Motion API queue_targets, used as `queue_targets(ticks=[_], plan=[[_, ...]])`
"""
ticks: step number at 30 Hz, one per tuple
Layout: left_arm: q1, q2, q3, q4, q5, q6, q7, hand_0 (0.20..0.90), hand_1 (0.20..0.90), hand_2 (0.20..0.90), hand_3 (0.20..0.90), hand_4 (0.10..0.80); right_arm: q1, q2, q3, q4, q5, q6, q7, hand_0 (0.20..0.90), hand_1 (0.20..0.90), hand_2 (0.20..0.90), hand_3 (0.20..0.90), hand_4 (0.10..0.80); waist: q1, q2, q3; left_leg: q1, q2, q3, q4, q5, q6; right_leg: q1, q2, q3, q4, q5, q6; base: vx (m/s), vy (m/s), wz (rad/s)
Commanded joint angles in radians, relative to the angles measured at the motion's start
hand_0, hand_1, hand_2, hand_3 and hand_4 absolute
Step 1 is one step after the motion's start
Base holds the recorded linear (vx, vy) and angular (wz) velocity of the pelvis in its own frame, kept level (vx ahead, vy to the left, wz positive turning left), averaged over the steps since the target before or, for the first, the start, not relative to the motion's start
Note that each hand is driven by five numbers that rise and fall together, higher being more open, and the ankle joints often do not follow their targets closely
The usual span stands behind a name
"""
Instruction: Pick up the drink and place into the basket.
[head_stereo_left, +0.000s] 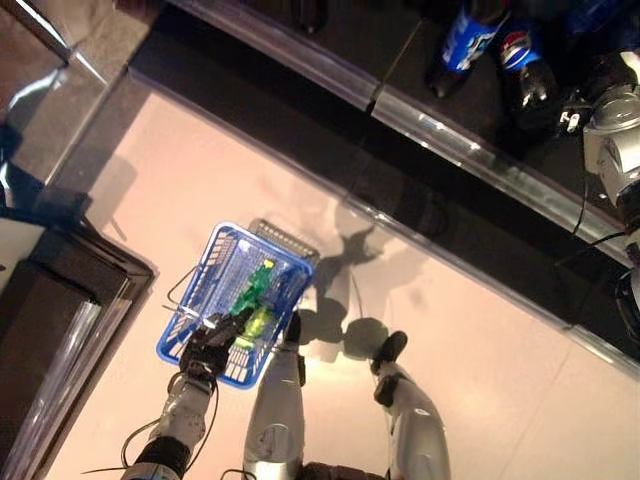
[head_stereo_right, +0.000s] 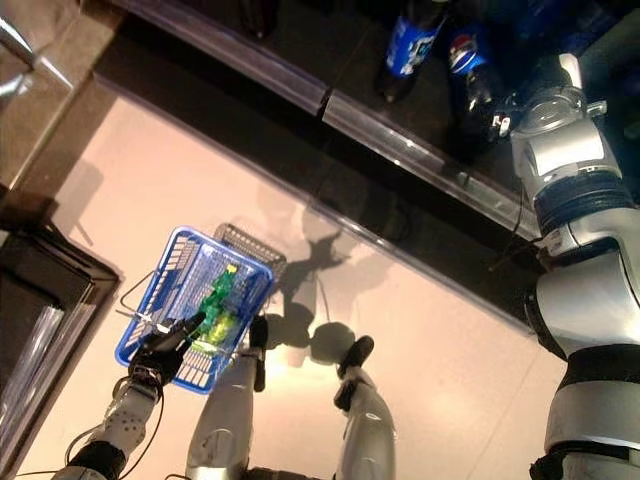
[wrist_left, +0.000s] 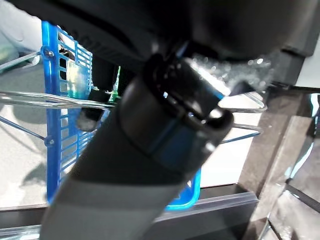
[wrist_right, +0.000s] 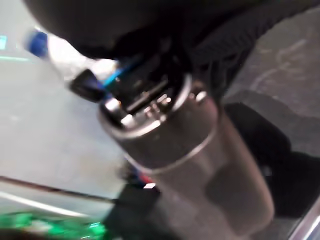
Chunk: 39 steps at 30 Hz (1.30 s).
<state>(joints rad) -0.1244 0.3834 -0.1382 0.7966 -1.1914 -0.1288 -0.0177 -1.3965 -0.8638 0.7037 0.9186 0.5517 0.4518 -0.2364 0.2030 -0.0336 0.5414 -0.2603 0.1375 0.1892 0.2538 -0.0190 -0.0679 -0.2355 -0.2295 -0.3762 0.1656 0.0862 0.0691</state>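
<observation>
Drink: dark cola bottles with blue labels (head_stereo_left: 468, 45) stand on the dark shelf (head_stereo_left: 330, 50), none picked yet; a green plastic bottle (head_stereo_left: 257, 292) already lies in the blue plastic mesh basket (head_stereo_left: 205, 262).
Left eye view: my left hand (head_stereo_left: 212, 340) carries the basket, fingers curled on its wire handle (head_stereo_left: 180, 290), as far as I can judge. Right eye view: my right hand (head_stereo_right: 528, 105) is up by a second cola bottle (head_stereo_right: 470, 65); I can't tell its fingers. Left wrist view: basket wall (wrist_left: 56, 100) and handle close by, grip itself hidden. Right wrist view: nothing readable on finger state. To do this well I'd wrap the bottle's body squarely, lift straight up clear of its neighbour, and keep the basket level.
</observation>
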Motion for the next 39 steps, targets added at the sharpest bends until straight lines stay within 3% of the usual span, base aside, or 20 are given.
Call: queue_targets(ticks=[1,6,13,19,23,27,29,30,33,39], plan=[[0.128,0.088,0.021,-0.073,0.103,-0.052,-0.052,0.3,0.3,0.3,0.2,0.1,-0.038,-0.153,-0.029,-0.088,-0.054,-0.068,-0.025,0.9,0.9,0.9,0.9,0.8,0.017,0.019,-0.038,0.087,-0.031,-0.014,-0.064,-0.004,-0.006,0.068,-0.022,-0.011,0.059,-0.082,0.074,0.036,-0.036,-0.08],[0.148,0.047,0.027,-0.047,0.15,-0.048,-0.053,0.3,0.3,0.3,0.2,0.1,0.053,-0.18,-0.085,-0.164,-0.07,-0.06,-0.022,0.9,0.9,0.9,0.9,0.8,-0.005,0.018,-0.104,0.161,-0.016,0.016,-0.119,0.009,-0.024,0.139,-0.017,-0.016,0.009,-0.085,0.07,0.022,-0.03,-0.1],[0.168,0.003,0.055,-0.027,0.197,-0.053,-0.003,0.3,0.3,0.3,0.2,0.1,0.276,-0.176,-0.225,-0.315,-0.113,-0.049,0.034,0.9,0.9,0.9,0.9,0.8,-0.041,0.004,-0.196,0.214,0.009,0.045,-0.172,0.051,-0.033,0.181,0.005,-0.023,-0.011,-0.091,0.045,0.004,-0.077,-0.15],[0.191,-0.049,0.114,0.019,0.202,-0.053,0.038,0.3,0.3,0.3,0.2,0.1,0.558,-0.091,-0.377,-0.516,-0.125,-0.058,0.091,0.9,0.9,0.9,0.9,0.8,-0.073,-0.021,-0.275,0.253,0.047,0.052,-0.179,0.069,-0.056,0.223,0.057,-0.013,-0.025,-0.122,0.007,0.063,-0.135,-0.11],[0.239,-0.117,0.172,0.065,0.224,-0.062,0.035,0.3,0.3,0.3,0.2,0.1,0.866,0.024,-0.488,-0.766,-0.111,-0.08,0.127,0.9,0.9,0.9,0.9,0.8,-0.098,-0.035,-0.311,0.249,0.096,0.056,-0.145,0.15,-0.083,0.259,0.107,0.009,-0.048,-0.136,-0.02,0.064,-0.13,-0.13],[0.25,-0.148,0.175,0.084,0.251,-0.064,0.026,0.3,0.3,0.3,0.2,0.1,1.048,0.065,-0.541,-0.916,-0.094,-0.09,0.163,0.9,0.9,0.9,0.9,0.8,-0.13,-0.045,-0.329,0.234,0.104,0.118,-0.101,0.158,-0.083,0.277,0.114,0.008,-0.069,-0.136,-0.029,0.002,-0.055,-0.19],[0.249,-0.156,0.163,0.106,0.257,-0.069,0.011,0.3,0.3,0.3,0.2,0.1,1.132,0.086,-0.555,-0.966,-0.091,-0.131,0.193,0.9,0.9,0.9,0.9,0.8,-0.143,-0.046,-0.34,0.24,0.066,0.112,-0.106,0.108,-0.065,0.271,0.101,0.012,-0.07,-0.129,-0.02,-0.035,0.057,0.02],[0.252,-0.157,0.154,0.117,0.266,-0.073,-0.003,0.3,0.3,0.3,0.2,0.1,1.182,0.096,-0.562,-0.988,-0.096,-0.156,0.216,0.9,0.9,0.9,0.9,0.8,-0.161,-0.038,-0.351,0.264,0.072,0.144,-0.134,0.097,-0.067,0.268,0.098,0.009,-0.064,-0.132,-0.019,-0.027,0.097,0.04],[0.255,-0.16,0.127,0.123,0.254,-0.089,0.003,0.3,0.3,0.3,0.2,0.1,1.249,0.128,-0.558,-1.007,-0.121,-0.198,0.231,0.9,0.9,0.9,0.9,0.8,-0.172,-0.019,-0.359,0.275,0.065,0.14,-0.155,0.118,-0.075,0.278,0.102,0.018,-0.061,-0.133,-0.016,-0.019,0.126,0.08],[0.262,-0.13,0.121,0.114,0.231,-0.11,0.011,0.3,0.3,0.3,0.2,0.1,1.33,0.171,-0.506,-1.009,-0.119,-0.192,0.22,0.9,0.9,0.9,0.9,0.8,-0.18,-0.012,-0.385,0.306,0.048,0.126,-0.14,0.1,-0.073,0.304,0.09,0.026,-0.08,-0.129,-0.011,0.006,0.01,0.06]])
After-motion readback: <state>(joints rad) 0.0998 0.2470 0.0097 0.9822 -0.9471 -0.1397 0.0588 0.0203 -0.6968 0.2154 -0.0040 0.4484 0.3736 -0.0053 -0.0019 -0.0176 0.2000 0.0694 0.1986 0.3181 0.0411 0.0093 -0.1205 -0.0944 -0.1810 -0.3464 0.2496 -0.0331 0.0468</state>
